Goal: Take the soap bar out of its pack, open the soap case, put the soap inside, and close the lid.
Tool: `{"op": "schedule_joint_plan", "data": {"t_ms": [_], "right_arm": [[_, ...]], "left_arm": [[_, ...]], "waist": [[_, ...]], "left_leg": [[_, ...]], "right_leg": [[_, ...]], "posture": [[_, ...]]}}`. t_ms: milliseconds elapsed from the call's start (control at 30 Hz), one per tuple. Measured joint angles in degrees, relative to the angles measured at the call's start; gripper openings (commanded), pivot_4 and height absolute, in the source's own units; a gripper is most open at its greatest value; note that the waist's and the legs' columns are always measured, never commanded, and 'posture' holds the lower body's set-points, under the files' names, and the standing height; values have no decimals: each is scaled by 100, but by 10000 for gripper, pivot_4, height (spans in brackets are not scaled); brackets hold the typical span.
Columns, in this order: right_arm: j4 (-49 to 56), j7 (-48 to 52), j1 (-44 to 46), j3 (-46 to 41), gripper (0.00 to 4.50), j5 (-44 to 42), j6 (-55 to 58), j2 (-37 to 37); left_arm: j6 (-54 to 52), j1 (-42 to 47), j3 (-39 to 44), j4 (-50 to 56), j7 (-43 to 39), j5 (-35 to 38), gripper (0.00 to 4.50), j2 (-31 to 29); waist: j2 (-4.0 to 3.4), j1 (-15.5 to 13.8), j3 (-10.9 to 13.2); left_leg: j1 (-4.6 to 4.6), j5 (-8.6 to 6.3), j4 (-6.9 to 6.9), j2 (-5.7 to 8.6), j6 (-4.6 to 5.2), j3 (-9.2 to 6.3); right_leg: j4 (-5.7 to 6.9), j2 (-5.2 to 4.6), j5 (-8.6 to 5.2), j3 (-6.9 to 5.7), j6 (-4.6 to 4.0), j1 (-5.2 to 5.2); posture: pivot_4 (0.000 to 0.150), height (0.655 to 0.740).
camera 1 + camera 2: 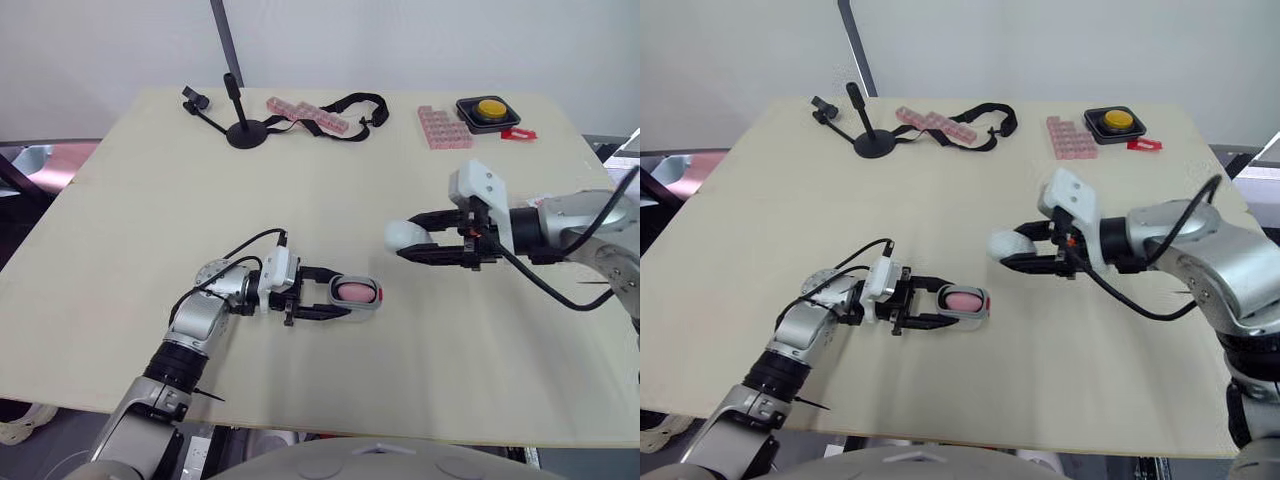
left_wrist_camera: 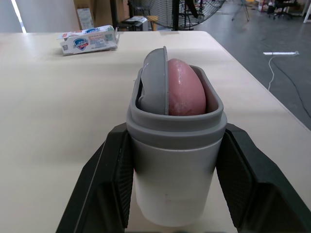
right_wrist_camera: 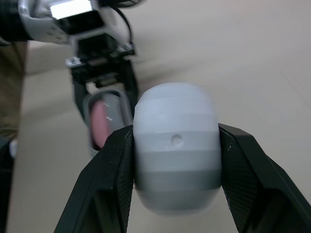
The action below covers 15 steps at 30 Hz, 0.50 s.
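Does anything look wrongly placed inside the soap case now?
Yes. In the soap case, held by the left gripper, a grey oval insert stands on edge beside the pink soap instead of lying flat; it may hinder the lid.

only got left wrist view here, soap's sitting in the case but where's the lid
Observer: The lid is clamped in the right jaws, off to the robot's right of the soap case and apart from it.
Operator: is it lined up with the case at all
Observer: No. The right wrist view looks past the lid at the case's open top, with the pink soap in sight.
Operator: anything else near there
Observer: The other things I see, a black stand and a yellow push button, sit at the table's far edge.
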<state>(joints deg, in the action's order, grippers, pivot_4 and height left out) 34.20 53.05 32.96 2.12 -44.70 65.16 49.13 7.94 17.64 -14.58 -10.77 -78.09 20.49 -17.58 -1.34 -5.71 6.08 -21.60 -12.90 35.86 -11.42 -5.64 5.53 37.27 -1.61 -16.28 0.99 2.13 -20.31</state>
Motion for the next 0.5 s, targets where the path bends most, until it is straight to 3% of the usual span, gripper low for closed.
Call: {"op": "schedule_joint_plan", "data": {"t_ms": [233, 500], "right_arm": [[167, -527, 491, 401, 19576, -415, 854, -349], [255, -686, 577, 1101, 19576, -278, 811, -438]], "left_arm": [[-37, 10, 6, -108, 228, -4, 18899, 135], [-55, 62, 4, -173, 279, -22, 18899, 202]], "waist": [[0, -34, 0], [0, -64, 0]], "left_leg": [[3, 1, 0, 2, -5, 2], [2, -1, -2, 3, -8, 2]], "right_leg": [[0, -1, 0, 3, 0, 0], [2, -1, 0, 3, 1, 0]], "posture": [[1500, 7400], [1500, 7400]]}}
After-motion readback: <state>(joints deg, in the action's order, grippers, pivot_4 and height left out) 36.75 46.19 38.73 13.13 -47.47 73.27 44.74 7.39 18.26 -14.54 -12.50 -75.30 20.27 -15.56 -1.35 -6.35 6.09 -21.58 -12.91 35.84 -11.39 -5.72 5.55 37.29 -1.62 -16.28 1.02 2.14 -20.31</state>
